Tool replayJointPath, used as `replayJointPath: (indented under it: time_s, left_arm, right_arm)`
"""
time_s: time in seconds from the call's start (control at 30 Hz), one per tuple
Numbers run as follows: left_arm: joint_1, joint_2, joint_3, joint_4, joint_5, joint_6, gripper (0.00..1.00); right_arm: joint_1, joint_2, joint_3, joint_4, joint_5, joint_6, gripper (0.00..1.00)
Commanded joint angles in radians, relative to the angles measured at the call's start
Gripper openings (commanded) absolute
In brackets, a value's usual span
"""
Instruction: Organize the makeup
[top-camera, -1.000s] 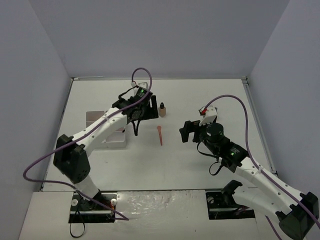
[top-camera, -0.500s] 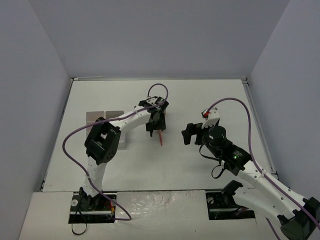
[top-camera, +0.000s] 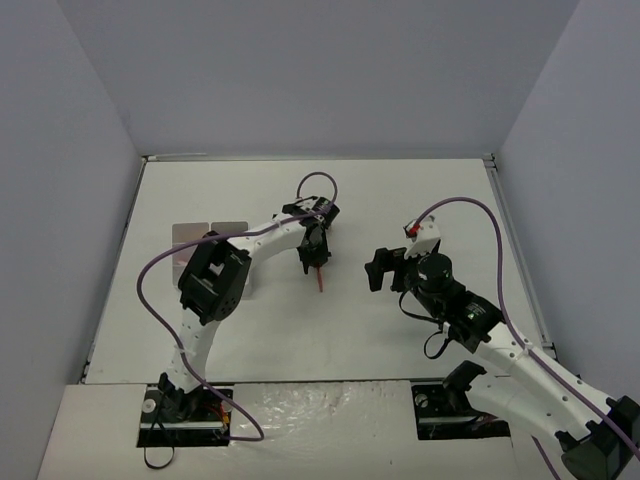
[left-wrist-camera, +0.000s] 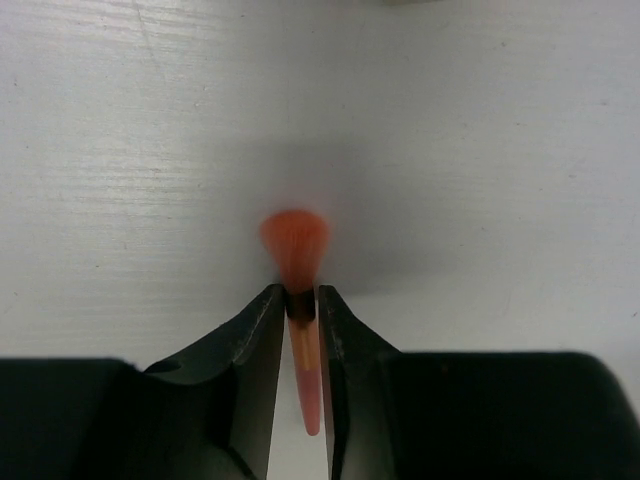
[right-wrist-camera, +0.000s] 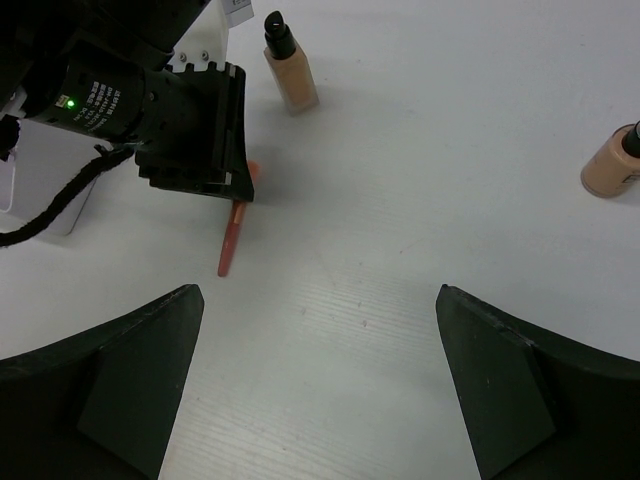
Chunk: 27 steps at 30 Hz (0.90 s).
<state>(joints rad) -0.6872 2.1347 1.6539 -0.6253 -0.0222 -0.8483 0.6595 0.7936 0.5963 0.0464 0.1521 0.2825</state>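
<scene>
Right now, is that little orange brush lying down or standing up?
The brush lies flat on the table, collar pinched by the left tool.

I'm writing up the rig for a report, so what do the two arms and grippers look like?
The left arm and right arm have white links and black joints. A purple cable loops along each. The left gripper and right gripper have matte black wedge-shaped fingers. The left gripper's body carries a green light and white print.
</scene>
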Motion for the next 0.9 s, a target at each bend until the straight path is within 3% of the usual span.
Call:
replayJointPath:
  time_s: [0.0, 0.23, 0.53, 0.73, 0.87]
  left_arm:
    - [-0.006, -0.062, -0.023, 0.007, -0.017, 0.001, 0.02]
    - [-0.008, -0.345, -0.155, 0.076, -0.121, 0.092, 0.00]
    - [0.029, -0.821, -0.462, 0.416, -0.472, 0.407, 0.00]
    - [0.190, -0.987, -0.736, 0.749, -0.445, 0.547, 0.00]
    - [0.247, -1.011, -0.822, 0.924, -0.374, 0.614, 0.00]
  right_arm:
    - [-0.011, -0.010, 0.005, 0.050, 0.034, -0.003, 1.00]
    - [-0.011, 0.004, 0.020, 0.052, 0.021, 0.003, 1.00]
    - [-0.012, 0.036, 0.047, 0.055, -0.002, -0.006, 1.00]
    - [-0.015, 0.046, 0.046, 0.063, -0.012, 0.001, 1.00]
    - [-0.014, 0.050, 0.033, 0.066, -0.010, 0.003, 1.00]
